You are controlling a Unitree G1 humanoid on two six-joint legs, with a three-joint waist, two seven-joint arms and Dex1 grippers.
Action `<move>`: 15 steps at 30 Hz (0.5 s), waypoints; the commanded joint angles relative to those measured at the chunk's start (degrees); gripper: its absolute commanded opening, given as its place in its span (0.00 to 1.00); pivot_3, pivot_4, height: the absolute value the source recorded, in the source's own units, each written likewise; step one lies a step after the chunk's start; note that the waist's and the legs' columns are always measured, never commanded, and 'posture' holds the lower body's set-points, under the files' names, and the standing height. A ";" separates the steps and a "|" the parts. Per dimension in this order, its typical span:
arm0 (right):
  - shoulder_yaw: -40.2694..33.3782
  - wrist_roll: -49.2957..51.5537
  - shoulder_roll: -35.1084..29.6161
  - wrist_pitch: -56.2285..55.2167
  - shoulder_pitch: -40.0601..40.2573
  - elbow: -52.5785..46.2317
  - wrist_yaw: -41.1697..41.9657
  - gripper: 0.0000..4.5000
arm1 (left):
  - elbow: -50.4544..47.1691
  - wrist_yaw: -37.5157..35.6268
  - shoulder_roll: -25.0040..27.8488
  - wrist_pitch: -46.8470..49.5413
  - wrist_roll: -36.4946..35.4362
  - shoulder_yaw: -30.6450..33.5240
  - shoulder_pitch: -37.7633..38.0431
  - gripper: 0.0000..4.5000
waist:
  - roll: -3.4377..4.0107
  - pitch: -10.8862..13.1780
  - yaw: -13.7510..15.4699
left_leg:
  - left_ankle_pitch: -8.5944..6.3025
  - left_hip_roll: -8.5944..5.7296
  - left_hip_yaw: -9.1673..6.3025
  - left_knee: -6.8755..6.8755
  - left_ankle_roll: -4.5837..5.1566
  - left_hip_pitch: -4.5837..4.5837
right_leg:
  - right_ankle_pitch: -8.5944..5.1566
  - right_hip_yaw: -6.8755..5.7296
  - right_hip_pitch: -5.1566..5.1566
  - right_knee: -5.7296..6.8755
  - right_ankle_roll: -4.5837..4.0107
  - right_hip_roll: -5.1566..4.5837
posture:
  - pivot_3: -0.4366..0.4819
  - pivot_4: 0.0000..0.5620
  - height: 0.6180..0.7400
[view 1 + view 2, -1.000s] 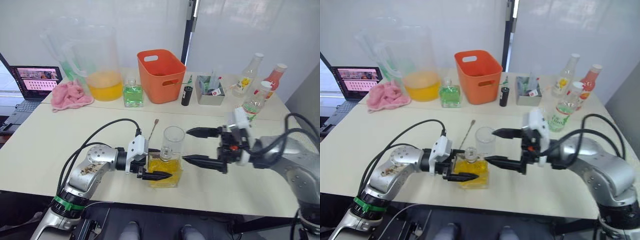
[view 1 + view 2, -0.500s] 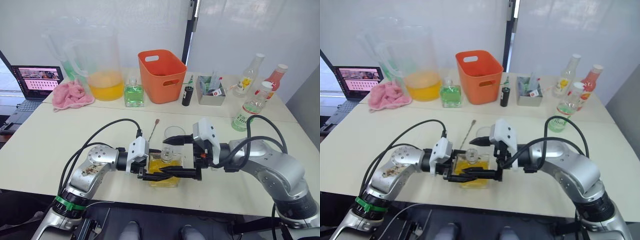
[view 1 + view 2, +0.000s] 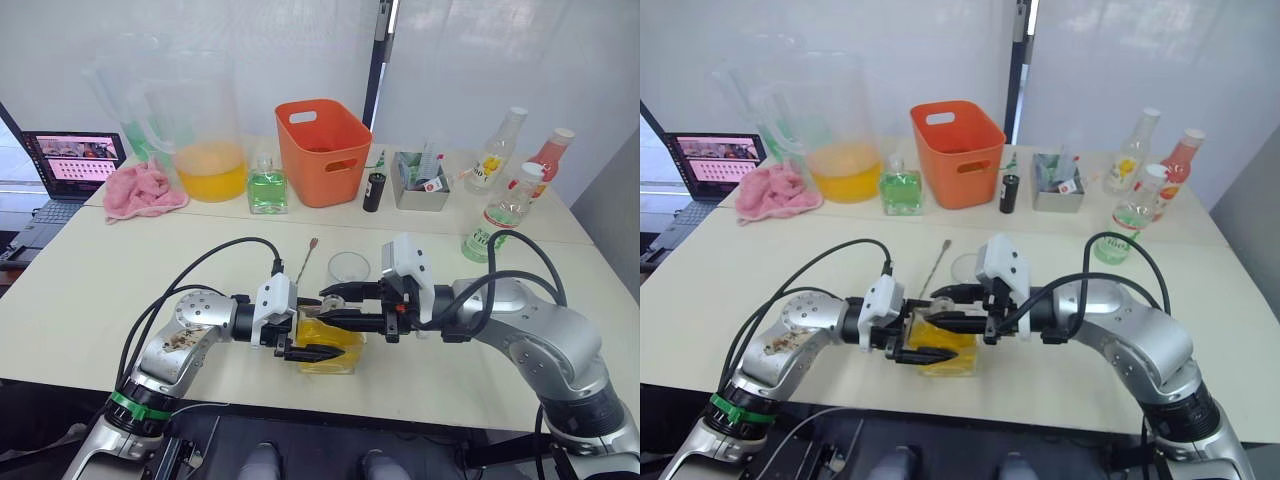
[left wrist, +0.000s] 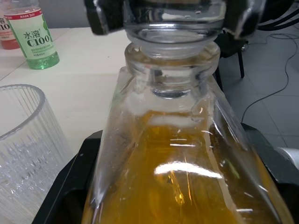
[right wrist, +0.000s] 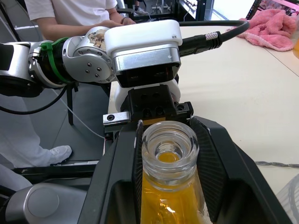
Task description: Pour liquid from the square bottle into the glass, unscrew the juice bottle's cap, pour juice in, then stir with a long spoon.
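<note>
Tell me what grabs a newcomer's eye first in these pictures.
Both hands meet at the table's near-centre over the square bottle of yellow liquid: the left hand grips its body while the right hand sits at its neck. The glass stands just behind them. At the back, a bright orange basket and a big pitcher of orange liquid stand out.
</note>
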 commanded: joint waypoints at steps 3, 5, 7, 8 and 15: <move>-4.20 3.08 0.86 -0.36 -3.54 -1.02 -0.18 0.24 | -1.74 0.87 -0.23 -0.51 -0.17 0.46 0.32 0.63 | 0.01 0.01 -0.02 | 0.00 0.04 0.00 0.00 0.00 0.00 | 0.00 0.00 0.00 0.00 0.00 0.03 | 0.48 0.27 1.00; -6.42 5.50 0.94 0.45 -5.72 -0.70 -0.63 0.24 | -2.72 1.12 -0.30 -0.13 -0.31 0.19 0.82 0.63 | 0.02 0.01 -0.03 | 0.00 0.04 0.00 0.00 0.00 0.00 | 0.02 0.00 -0.02 0.00 -0.03 0.04 | 0.48 0.27 1.00; -8.06 7.31 0.81 1.27 -7.56 -0.31 -0.94 0.24 | -3.02 1.33 -0.38 0.01 -0.36 0.10 1.05 0.63 | 0.04 0.03 -0.03 | 0.00 0.05 0.00 0.00 0.00 -0.03 | 0.09 0.00 -0.06 0.00 -0.14 0.04 | 0.48 0.27 1.00; -9.04 8.43 0.33 2.00 -8.90 -0.15 -0.96 0.24 | -3.28 1.50 -0.46 0.24 -0.57 0.17 1.13 0.63 | 0.06 0.03 -0.03 | 0.00 0.06 0.00 0.00 0.00 -0.03 | 0.11 0.01 -0.06 0.00 -0.17 0.05 | 0.48 0.27 1.00; -13.74 12.84 -1.86 4.42 -15.05 2.14 -2.01 0.24 | -4.53 2.07 -0.52 1.35 -1.10 0.23 1.49 0.63 | 0.06 0.03 0.03 | 0.00 0.11 -0.02 -0.08 0.01 -0.02 | 0.16 0.00 -0.05 -0.04 -0.30 0.12 | 0.48 0.27 1.00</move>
